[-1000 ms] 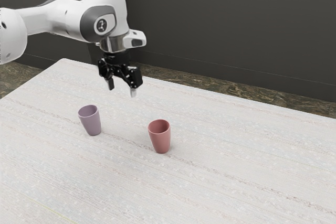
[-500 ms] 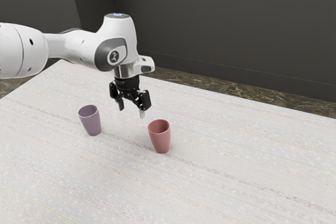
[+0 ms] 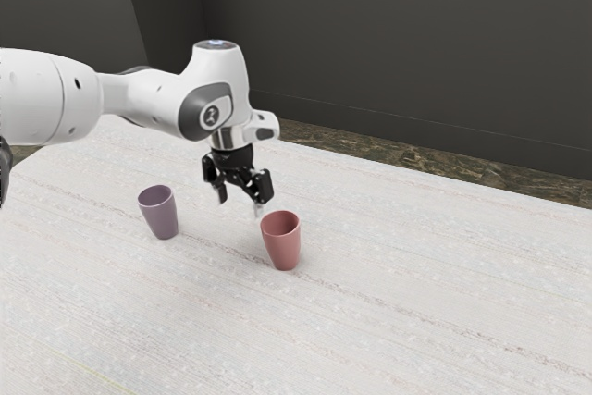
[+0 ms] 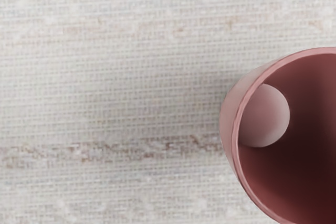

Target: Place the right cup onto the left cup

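- The table bore both upright cups, well apart.
- The gripper hung above it, jaws spread.
- The pink cup stood lower, near the jaw toward the exterior view's right; the purple cup stood toward that view's left.
- The wrist view revealed the pink cup's pale inner bottom.

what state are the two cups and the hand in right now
purple cup: upright on the table, mouth up, not stacked; its bottom inside is hidden
red cup: upright on the table, mouth up, not stacked; nothing seen in the visible part of its inside
hand: open, holding nothing, above the table near the red cup
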### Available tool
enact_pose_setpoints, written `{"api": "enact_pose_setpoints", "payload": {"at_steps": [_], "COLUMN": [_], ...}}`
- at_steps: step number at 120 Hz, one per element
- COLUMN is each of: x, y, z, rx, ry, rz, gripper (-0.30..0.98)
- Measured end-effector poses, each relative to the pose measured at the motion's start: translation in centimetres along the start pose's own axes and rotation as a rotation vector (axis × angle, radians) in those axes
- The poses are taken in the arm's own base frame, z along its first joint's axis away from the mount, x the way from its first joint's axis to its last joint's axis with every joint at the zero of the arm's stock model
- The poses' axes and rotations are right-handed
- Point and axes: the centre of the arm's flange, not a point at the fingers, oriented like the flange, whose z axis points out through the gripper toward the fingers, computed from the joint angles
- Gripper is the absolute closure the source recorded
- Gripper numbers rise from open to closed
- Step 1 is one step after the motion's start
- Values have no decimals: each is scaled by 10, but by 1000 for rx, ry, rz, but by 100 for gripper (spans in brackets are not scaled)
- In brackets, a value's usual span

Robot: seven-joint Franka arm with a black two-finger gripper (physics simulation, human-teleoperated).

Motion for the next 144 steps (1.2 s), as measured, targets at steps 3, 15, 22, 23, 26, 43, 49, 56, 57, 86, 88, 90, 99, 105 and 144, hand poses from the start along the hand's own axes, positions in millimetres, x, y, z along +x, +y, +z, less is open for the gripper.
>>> {"api": "enact_pose_setpoints", "payload": {"at_steps": [3,15,22,23,26,43,49,56,57,86,88,90,99,105,144], "x": [2,10,12,13,13,17,17,18,18,19,19,19,21,22,26], "y": [0,1,1,1,1,3,5,7,7,10,10,9,9,9,7], "z": [0,0,2,2,4,11,11,10,10,27,28,28,29,30,22], "rx": [0,1,1,1,1,-7,-13,-18,-18,-21,-21,-21,-21,-20,-15], "ry": [1,5,0,-1,-5,-18,-24,-28,-29,-64,-66,-65,-65,-65,-54], "rz": [1,5,7,7,8,6,1,-5,-6,-24,-25,-27,-31,-35,-70], "gripper": [0,0,0,0,0,0,0,0,0,0,0,0,0,0,0]}}
